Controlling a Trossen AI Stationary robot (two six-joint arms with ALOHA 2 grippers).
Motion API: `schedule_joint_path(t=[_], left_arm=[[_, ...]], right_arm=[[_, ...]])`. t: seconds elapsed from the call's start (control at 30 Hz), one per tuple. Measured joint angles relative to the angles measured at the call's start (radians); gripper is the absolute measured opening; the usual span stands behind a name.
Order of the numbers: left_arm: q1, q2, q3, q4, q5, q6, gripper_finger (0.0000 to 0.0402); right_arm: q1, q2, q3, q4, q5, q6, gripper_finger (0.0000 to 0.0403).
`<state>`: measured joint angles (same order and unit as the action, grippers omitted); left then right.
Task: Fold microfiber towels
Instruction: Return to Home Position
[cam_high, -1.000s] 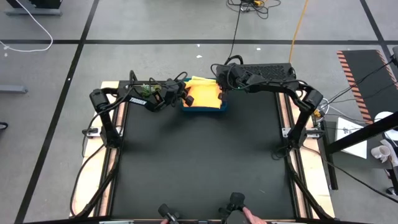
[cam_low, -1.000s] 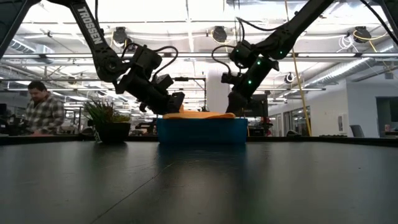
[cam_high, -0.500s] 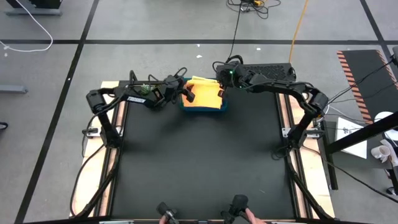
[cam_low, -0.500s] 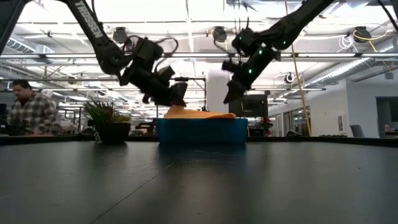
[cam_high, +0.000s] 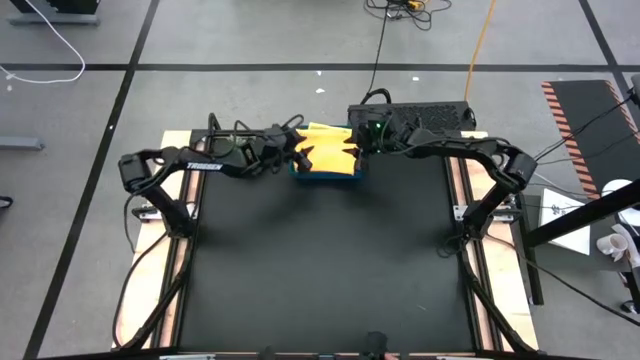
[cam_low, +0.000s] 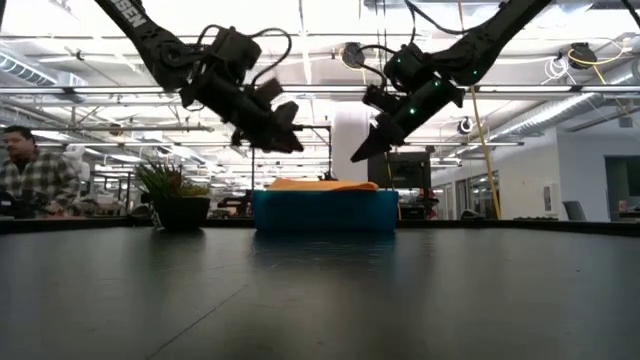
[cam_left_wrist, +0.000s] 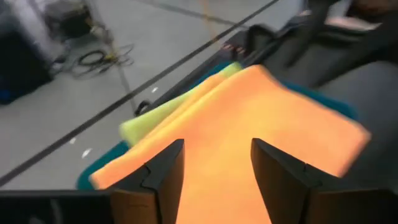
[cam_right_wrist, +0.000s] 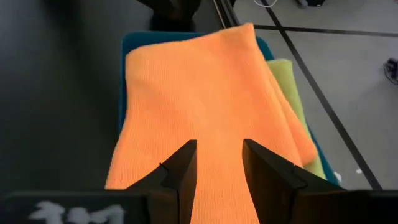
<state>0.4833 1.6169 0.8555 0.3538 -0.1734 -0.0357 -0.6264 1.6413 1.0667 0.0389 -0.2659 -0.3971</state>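
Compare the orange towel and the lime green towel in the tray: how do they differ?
The orange towel lies on top; the lime green towel lies beneath it. Most of the orange towel's upper face shows, while only a strip along one edge of the lime green towel shows. Both lie flat in the teal tray.

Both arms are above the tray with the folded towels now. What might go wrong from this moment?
The orange towel lies flat, about level with the rim of the teal tray, so it may slip out. The left gripper hangs open near the potted plant; pulling back, that arm might brush it.
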Motion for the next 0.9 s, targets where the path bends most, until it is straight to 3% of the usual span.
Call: schedule_joint_path(t=[0.2, 0.37, 0.53, 0.73, 0.9], left_arm=[[-0.092, -0.142, 0.001, -0.04, 0.038, 0.057, 0.0135], [-0.194, -0.366, -0.044, -0.17, 0.043, 0.118, 0.0078], [-0.279, -0.601, -0.148, -0.208, 0.031, 0.121, 0.0012], [-0.377, -0.916, -0.338, -0.211, 0.035, 0.104, 0.0015], [-0.427, -1.147, -0.497, -0.195, 0.036, 0.081, 0.0004]], right_arm=[[0.017, -0.112, -0.067, 0.014, -0.002, 0.019, 0.0118], [0.062, -0.366, -0.184, 0.03, -0.001, 0.046, 0.0118], [0.145, -0.641, -0.408, 0.232, 0.002, 0.09, 0.0117], [0.225, -0.967, -0.611, 0.307, 0.117, 0.151, 0.0092], [0.256, -1.155, -0.725, 0.319, 0.122, 0.204, 0.0051]])
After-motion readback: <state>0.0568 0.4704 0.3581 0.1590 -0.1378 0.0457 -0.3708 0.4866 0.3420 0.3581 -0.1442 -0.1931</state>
